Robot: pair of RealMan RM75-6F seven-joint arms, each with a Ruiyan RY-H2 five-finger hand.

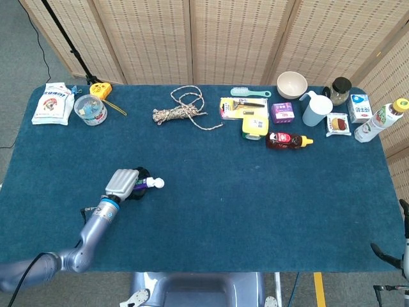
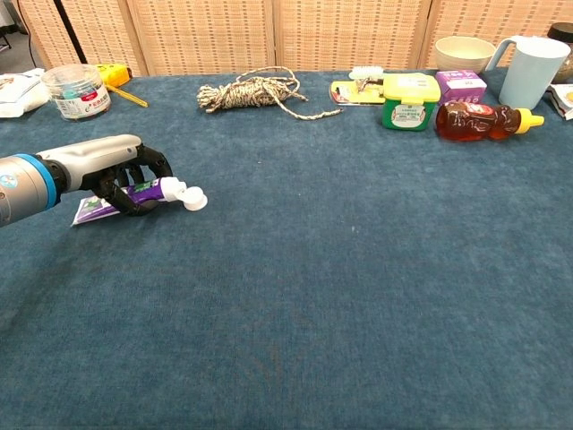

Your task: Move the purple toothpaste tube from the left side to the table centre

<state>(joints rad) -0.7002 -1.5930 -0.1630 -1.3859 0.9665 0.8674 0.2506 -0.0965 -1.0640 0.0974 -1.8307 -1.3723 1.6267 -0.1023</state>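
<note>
- One left hand (image 2: 115, 168) is curling its dark fingers (image 2: 134, 184) around the purple toothpaste tube (image 2: 143, 191), grasping it.
- Tube is lying under that hand on the blue surface (image 2: 358, 269), white cap (image 2: 194, 199) poking out just beyond the fingers.
- Right hand (image 1: 401, 246) is barely showing; it is open and empty.
</note>
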